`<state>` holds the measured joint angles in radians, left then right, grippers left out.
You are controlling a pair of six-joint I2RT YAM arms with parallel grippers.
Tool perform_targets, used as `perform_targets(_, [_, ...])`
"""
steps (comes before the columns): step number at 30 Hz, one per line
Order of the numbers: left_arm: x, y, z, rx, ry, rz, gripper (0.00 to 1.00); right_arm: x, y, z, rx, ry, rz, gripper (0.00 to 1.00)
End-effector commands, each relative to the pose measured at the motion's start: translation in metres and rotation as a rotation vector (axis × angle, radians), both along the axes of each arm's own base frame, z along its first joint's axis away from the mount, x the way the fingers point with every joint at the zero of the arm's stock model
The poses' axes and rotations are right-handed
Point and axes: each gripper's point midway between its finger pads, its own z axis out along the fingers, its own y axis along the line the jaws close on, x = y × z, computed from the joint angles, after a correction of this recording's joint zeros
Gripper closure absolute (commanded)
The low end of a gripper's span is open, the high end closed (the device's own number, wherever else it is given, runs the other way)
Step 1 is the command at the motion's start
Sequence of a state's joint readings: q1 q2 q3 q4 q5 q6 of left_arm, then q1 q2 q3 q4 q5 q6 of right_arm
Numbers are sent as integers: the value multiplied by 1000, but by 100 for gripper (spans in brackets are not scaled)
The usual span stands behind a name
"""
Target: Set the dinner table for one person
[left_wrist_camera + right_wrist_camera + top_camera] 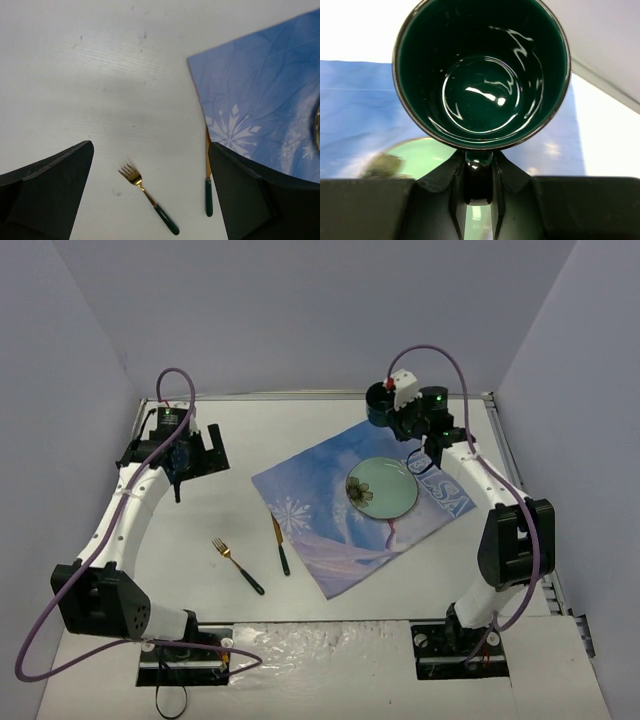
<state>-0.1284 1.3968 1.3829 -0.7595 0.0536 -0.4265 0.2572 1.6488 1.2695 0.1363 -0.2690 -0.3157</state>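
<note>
The white dinner table [200, 580] carries a blue printed cloth [320, 510] with a pale green plate [381, 486] on it. My right gripper [395, 412] is shut on the handle of a dark green mug [380, 405], held upright above the cloth's far corner, behind the plate. In the right wrist view the fingers [457, 185] pinch the handle [478, 175] under the empty mug [480, 75]. A gold fork [238, 565] and a gold knife [281, 545], both green-handled, lie left of the cloth. My left gripper [197, 462] is open and empty, high over the table's left side.
The left wrist view shows the fork [147, 197] and knife [208, 192] between the open fingers [55, 185], with the cloth's corner [260, 100] at the right. Metal rails [505, 455] edge the table. Grey walls close in on three sides.
</note>
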Motion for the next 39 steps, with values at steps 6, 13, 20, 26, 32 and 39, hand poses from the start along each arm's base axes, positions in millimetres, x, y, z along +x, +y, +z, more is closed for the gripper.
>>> perform_targets(6, [-7,-3,-12,-19,-182,-117,3,84,-92,50,-22,-168,80,100])
perform_targets(13, [-13,4,-45,22,-154,-130,3,126,-131,10,-49,-115,63,100])
perform_targets(20, [-15,13,-67,68,-101,-107,3,151,-135,-13,-64,-99,109,100])
perform_targets(26, [-12,17,-71,90,-91,-100,3,156,-127,-38,-43,-67,142,100])
perform_targets(32, [-10,16,-76,90,-75,-105,3,158,-125,-58,-45,-40,154,100])
perform_targets(39, [-10,17,-80,103,-62,-111,3,161,-126,-83,-47,-5,150,100])
